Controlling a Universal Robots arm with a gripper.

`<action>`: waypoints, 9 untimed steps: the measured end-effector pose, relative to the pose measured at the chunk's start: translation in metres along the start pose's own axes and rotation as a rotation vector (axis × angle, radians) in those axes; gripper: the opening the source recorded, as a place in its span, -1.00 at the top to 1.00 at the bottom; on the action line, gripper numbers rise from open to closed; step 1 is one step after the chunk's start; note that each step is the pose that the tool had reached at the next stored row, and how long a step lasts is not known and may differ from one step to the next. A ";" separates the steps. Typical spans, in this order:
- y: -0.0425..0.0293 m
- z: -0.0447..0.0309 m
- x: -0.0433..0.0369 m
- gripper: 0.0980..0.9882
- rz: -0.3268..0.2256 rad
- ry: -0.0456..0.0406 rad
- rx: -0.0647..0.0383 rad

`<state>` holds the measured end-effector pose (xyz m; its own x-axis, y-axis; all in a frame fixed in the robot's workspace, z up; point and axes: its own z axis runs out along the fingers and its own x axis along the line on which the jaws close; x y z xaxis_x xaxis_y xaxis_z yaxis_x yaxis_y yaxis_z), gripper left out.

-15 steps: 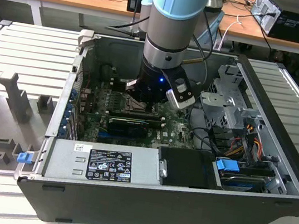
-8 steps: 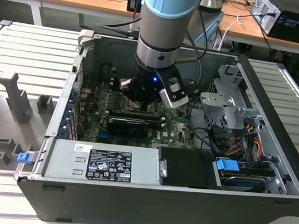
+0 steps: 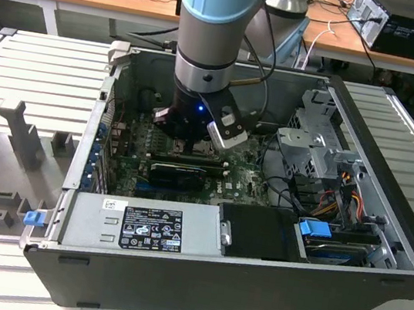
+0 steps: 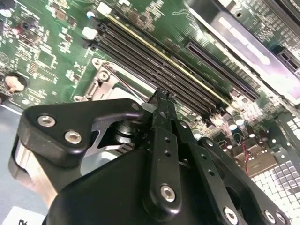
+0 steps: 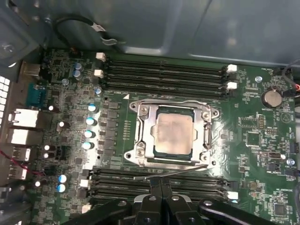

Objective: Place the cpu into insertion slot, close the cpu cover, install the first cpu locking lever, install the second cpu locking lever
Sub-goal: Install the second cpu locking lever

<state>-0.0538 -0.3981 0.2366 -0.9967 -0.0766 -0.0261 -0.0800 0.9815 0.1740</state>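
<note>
Inside an open computer case [image 3: 250, 286], the chip [image 5: 173, 134] sits in its socket [image 5: 140, 140] with the cover [image 5: 206, 126] closed over it. The tool [image 5: 161, 183], fingers pinched together and empty, touches a thin locking lever [image 5: 187, 169] beside the socket; latching it looks like the current step.

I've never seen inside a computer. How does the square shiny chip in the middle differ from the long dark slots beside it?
The cpu is a single square with a pale silver top, framed by the metal cpu cover. The memory slots are long, narrow and black, lying in parallel rows with white clips at their ends; one holds a memory stick, the rest look unfilled. Both sit flat on the green board.
</note>
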 end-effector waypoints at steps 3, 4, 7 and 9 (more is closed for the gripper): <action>0.0002 0.0001 0.0011 0.98 0.000 -0.0028 -0.034; 0.0002 0.0001 0.0014 0.98 0.000 -0.0033 -0.041; 0.0002 0.0014 0.0042 0.98 0.000 -0.0035 -0.043; 0.0000 0.0036 0.0068 0.98 0.000 -0.0035 -0.043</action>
<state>-0.0606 -0.3980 0.2329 -0.9967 -0.0756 -0.0295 -0.0802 0.9730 0.2164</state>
